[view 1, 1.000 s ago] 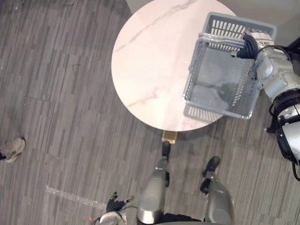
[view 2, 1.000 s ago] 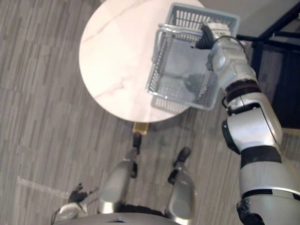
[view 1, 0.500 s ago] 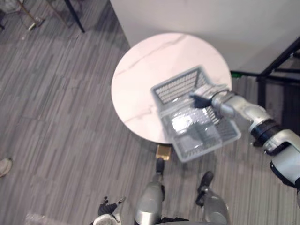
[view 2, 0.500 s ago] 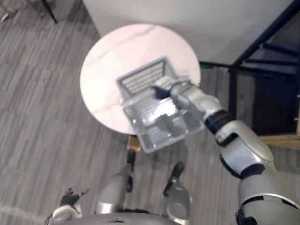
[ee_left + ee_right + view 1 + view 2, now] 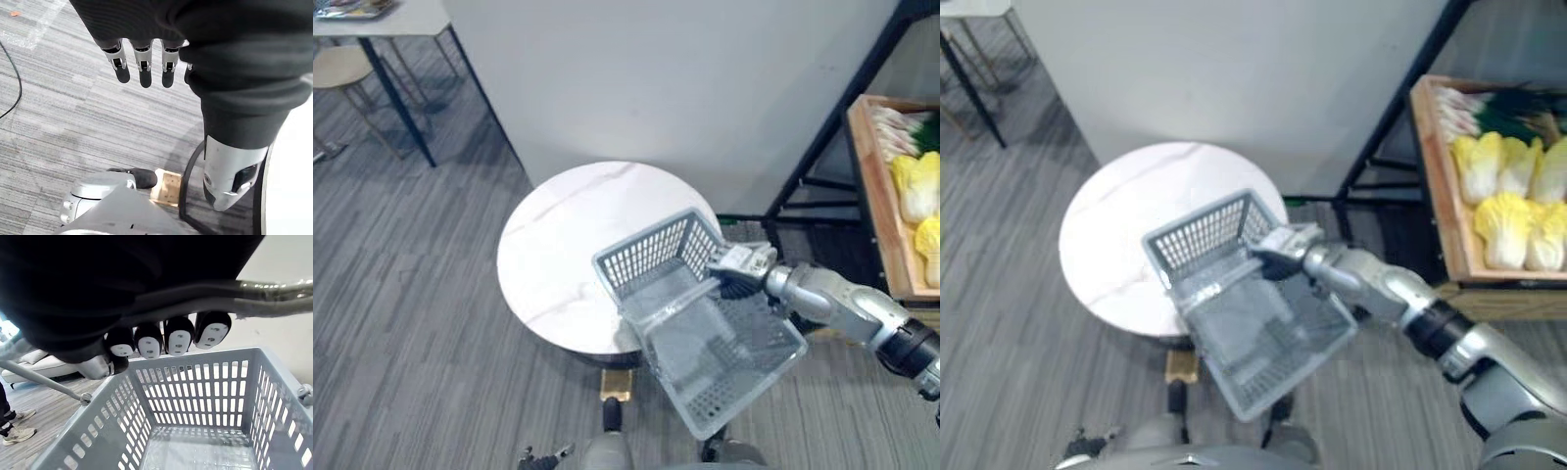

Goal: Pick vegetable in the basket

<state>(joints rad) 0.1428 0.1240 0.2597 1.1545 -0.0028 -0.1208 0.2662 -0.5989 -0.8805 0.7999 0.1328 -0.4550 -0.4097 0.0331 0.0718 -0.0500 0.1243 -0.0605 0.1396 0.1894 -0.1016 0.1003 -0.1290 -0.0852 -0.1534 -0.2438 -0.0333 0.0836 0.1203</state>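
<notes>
An empty grey plastic basket (image 5: 651, 257) hangs tilted in the air past the front right edge of the round table (image 5: 558, 255). My right hand (image 5: 742, 264) is shut on its metal handle (image 5: 266, 284), fingers (image 5: 168, 338) curled round the bar above the slotted basket wall (image 5: 195, 382). Yellow-green cabbages (image 5: 1506, 211) and other greens lie in a wooden crate (image 5: 1435, 186) on a rack to the right, apart from the basket. My left hand (image 5: 142, 63) hangs low over the floor with straight fingers and holds nothing.
The crate sits in a black metal rack (image 5: 822, 137) whose legs stand right of the table. A white wall (image 5: 656, 78) rises behind the table. A small table and chair (image 5: 362, 39) stand far left. A person's shoes (image 5: 14, 428) show on the floor.
The camera has swung up, bringing the wall and the vegetable rack into view. The basket has left the tabletop and now hangs tilted from my right hand off the table's front right.
</notes>
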